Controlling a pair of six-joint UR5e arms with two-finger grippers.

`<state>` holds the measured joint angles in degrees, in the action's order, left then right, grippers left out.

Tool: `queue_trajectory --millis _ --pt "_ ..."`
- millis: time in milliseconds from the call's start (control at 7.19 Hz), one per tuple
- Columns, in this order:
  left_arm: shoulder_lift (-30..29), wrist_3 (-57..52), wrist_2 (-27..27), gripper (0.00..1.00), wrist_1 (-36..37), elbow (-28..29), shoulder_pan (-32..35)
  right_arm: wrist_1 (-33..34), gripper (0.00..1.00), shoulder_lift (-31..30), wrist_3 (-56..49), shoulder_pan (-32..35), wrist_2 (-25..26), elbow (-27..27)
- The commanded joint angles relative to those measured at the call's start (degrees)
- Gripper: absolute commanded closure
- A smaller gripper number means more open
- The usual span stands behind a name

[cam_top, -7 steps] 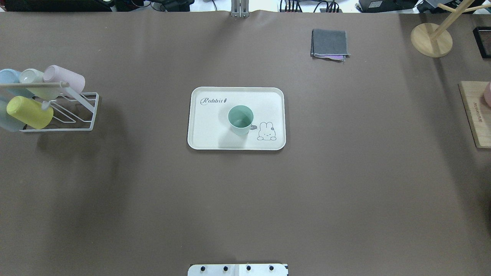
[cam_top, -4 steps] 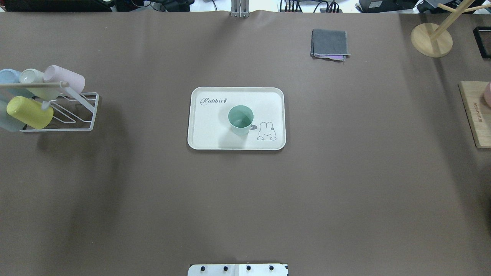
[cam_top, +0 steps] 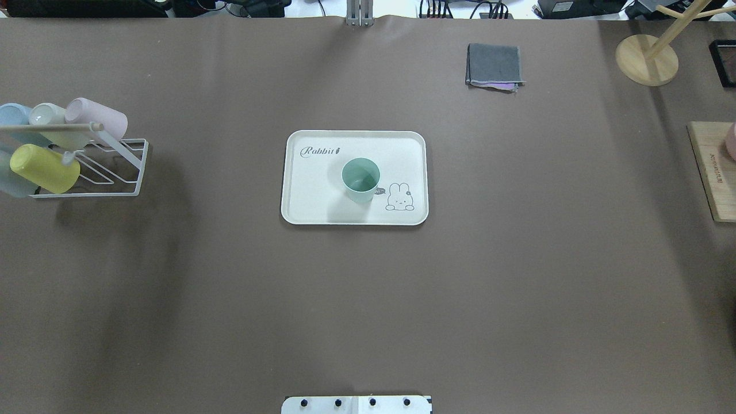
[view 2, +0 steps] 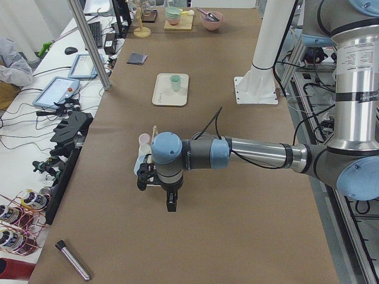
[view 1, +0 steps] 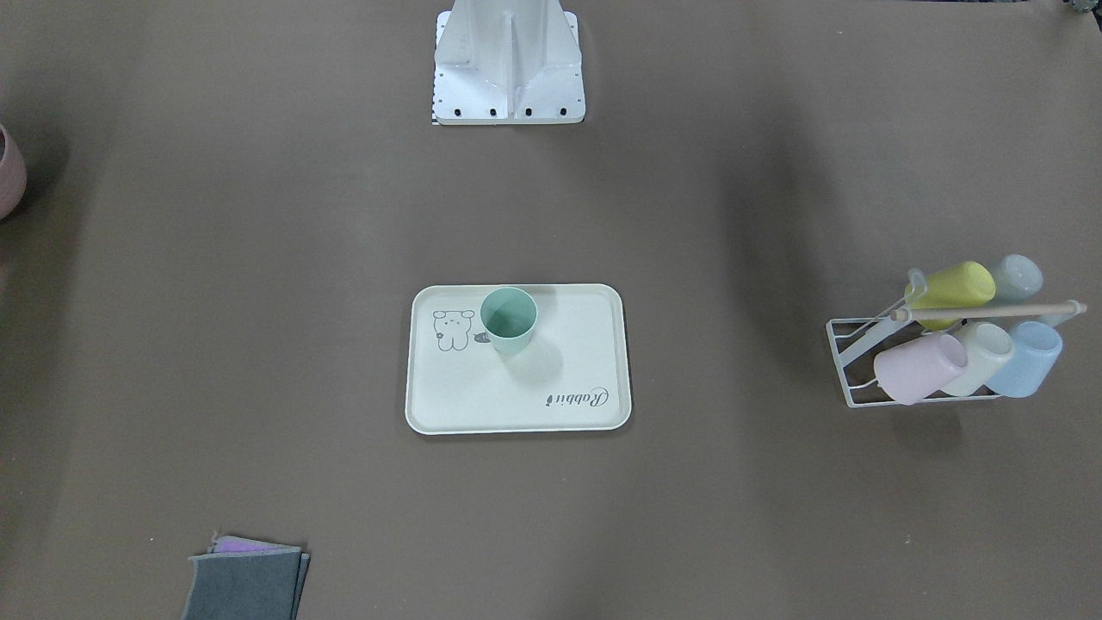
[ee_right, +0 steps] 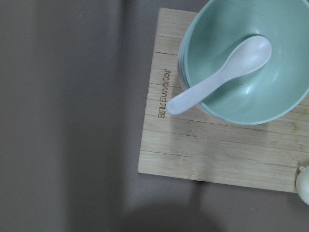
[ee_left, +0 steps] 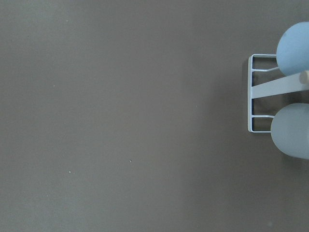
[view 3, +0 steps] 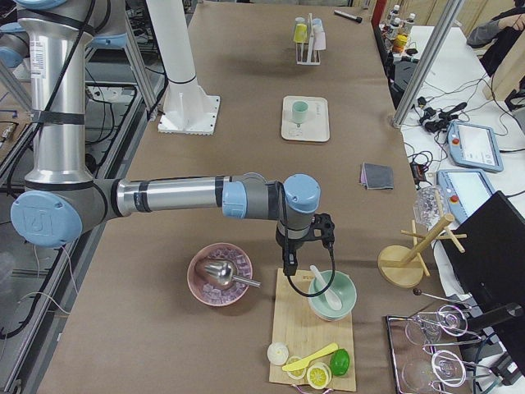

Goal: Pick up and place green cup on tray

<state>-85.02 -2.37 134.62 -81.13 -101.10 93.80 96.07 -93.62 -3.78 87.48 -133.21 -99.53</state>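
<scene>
The green cup (cam_top: 361, 179) stands upright and alone on the cream tray (cam_top: 310, 195) in the middle of the table; it also shows in the front view (view 1: 508, 320) on the tray (view 1: 516, 405). Neither gripper is near it. My left gripper (view 2: 170, 204) shows only in the left side view, pointing down at the table beside the cup rack, far from the tray (view 2: 163, 97). My right gripper (view 3: 287, 267) shows in the right side view, above the wooden board. I cannot tell whether either is open or shut.
A white wire rack (cam_top: 115, 167) with several pastel cups stands at the table's left. A folded grey cloth (cam_top: 494, 64) lies at the back right. A wooden stand base (cam_top: 646, 60) and a wooden board (cam_top: 713, 172) are at the right edge. A mint bowl (ee_right: 246, 63) with a spoon sits on the board.
</scene>
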Motion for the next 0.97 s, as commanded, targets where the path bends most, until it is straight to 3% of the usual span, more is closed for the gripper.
queue_trajectory --millis 0,834 --pt "0.9 -0.09 2.9 0.01 -0.08 0.28 0.07 -0.18 0.0 -0.16 0.0 0.06 -0.03 0.12" --pt "0.99 -0.1 3.28 0.01 0.1 0.2 0.15 -0.18 0.0 -0.16 0.0 0.15 0.06 0.3"
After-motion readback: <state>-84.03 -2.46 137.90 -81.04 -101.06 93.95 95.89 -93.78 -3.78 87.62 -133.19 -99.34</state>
